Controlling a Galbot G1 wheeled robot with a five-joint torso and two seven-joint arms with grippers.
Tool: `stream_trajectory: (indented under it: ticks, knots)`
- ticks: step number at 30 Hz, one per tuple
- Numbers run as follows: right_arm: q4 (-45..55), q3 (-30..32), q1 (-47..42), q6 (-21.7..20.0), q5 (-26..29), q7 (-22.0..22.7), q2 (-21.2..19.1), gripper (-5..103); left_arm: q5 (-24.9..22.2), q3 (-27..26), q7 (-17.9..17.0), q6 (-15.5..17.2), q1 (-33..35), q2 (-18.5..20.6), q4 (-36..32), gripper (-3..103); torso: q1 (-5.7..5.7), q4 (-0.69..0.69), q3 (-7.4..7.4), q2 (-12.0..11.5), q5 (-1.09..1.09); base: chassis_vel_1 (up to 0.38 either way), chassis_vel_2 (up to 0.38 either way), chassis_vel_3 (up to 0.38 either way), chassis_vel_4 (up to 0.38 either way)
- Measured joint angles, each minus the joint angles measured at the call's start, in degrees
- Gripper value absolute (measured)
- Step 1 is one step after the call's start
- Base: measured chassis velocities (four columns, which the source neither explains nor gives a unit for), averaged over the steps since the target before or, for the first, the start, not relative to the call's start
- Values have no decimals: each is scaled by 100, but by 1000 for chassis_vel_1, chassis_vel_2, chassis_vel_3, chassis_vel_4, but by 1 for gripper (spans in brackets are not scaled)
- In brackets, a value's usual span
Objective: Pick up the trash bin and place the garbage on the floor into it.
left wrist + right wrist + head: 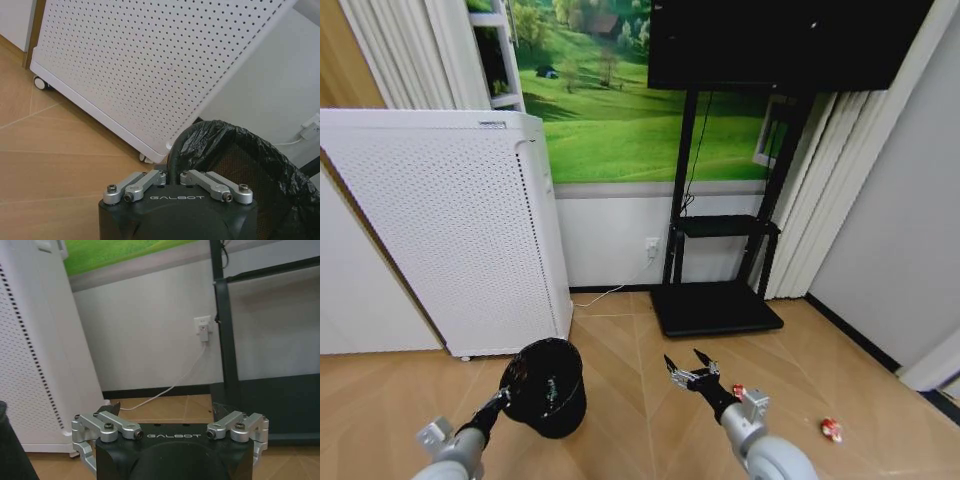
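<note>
Overhead, left gripper (pixel 506 394) pinches the bin (pixel 548 385) rim at nine o'clock to carry it; right gripper (pixel 690 372) hovers spread; a can (pixel 831 429) lies at four o'clock. Left wrist: fingers clamp the rim (pixel 175 150). Right wrist: jaws gape, empty.
</note>
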Motion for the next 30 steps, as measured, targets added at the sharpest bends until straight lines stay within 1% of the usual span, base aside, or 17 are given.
stream_trajectory:
  ticks: [2, 5, 7, 8, 9, 10, 12, 16, 19, 20, 24, 29, 30]
  knots:
    - [-81, 2, 25, 41, -18, 0, 23, 100, -57, -74, -12, 2, 21, -15, -32, 7, 0, -1, -1, 0, 2, -194, -153, 205, 170]
    - [-173, -4, 61, 58, -20, 10, 59, 100, -196, -202, -39, 19, 31, -9, -55, 7, 0, 0, 0, 0, -1, -64, -110, 123, 89]
    - [-240, -38, 84, 52, -4, 16, 95, 100, -463, -430, -93, 52, 23, 44, -82, 7, 0, 1, -1, 0, -3, 0, 0, 0, 0]
    - [-240, -38, 84, 52, -4, 16, 95, 100, -463, -430, -93, 52, 23, 44, -82, 7, 0, 1, -1, 0, -3, 0, 0, 0, 0]
    - [-251, -59, 88, 41, 12, 16, 104, 100, -609, -542, -125, 74, 22, 61, -106, 7, 0, 2, -1, 0, -2, 50, 43, -38, -71]
    - [-251, -59, 88, 41, 12, 16, 104, 100, -609, -542, -125, 74, 22, 61, -106, 7, 0, 2, -1, 0, -2, 50, 43, -38, -71]
    - [-263, -78, 94, 39, 16, 14, 113, 100, -772, -696, -152, 101, 37, 66, -134, 7, 0, 2, -1, -1, -4, 24, 27, -19, -22]
    - [-275, -79, 103, 41, 18, 12, 115, 100, -792, -743, -155, 114, 61, 65, -135, 7, 0, 1, -1, -1, -3, 0, 0, 0, 0]
    - [-384, -88, 123, 70, 16, 3, 119, 100, -789, -771, -131, 124, 92, 55, -85, 7, -1, 1, -1, -1, -1, -144, -149, 175, 164]
    - [-413, -91, 129, 73, 16, 1, 130, 100, -789, -786, -121, 126, 83, 52, -62, 7, -1, -1, -1, -1, -2, -194, -194, 183, 174]
    - [-518, -109, 160, 76, 15, 0, 160, 100, -751, -878, -47, 126, 67, 62, 43, 7, 0, 0, -1, -1, -1, -208, -210, 200, 205]
    - [-760, -163, 242, 99, 15, -1, 204, 100, -803, -1137, 54, 125, 133, 99, 169, 7, 0, 0, -1, -1, 0, -234, -238, 228, 232]
    - [-820, -174, 263, 118, 10, -2, 208, 100, -811, -1181, 73, 122, 157, 95, 193, 7, -1, 1, -1, -1, -4, -310, -275, 250, 296]
